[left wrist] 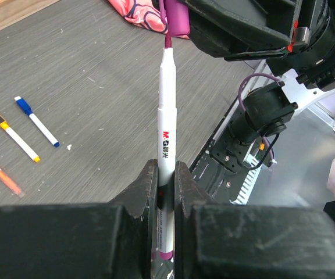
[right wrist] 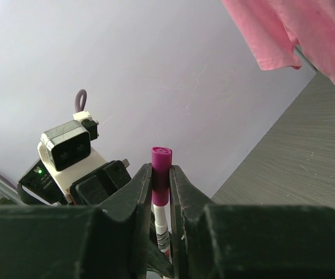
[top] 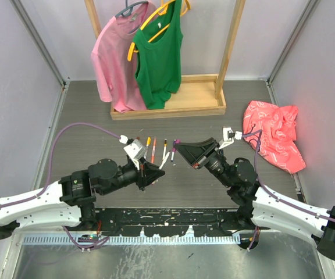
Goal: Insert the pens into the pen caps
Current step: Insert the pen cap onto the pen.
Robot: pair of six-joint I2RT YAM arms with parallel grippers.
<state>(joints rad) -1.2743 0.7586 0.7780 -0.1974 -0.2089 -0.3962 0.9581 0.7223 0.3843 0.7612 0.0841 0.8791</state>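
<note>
My left gripper [left wrist: 166, 170] is shut on a white pen [left wrist: 166, 116] with a magenta end, held upright in the left wrist view. Its magenta tip is near the mouth of a magenta pen cap [left wrist: 177, 16]. My right gripper [right wrist: 161, 174] is shut on that cap [right wrist: 161, 165], and the white barrel [right wrist: 162, 224] shows just below it. From above, the left gripper [top: 154, 171] and right gripper [top: 178, 149] face each other over the table's middle, with the pen [top: 165, 160] slanting between them. Other pens [top: 153, 149] lie on the table behind them.
A blue-capped pen [left wrist: 36, 121], a yellow-capped pen [left wrist: 13, 135] and an orange one [left wrist: 2, 174] lie on the grey table. A wooden rack [top: 167, 104] with a pink shirt and a green top stands at the back. A red cloth [top: 275, 133] lies at the right.
</note>
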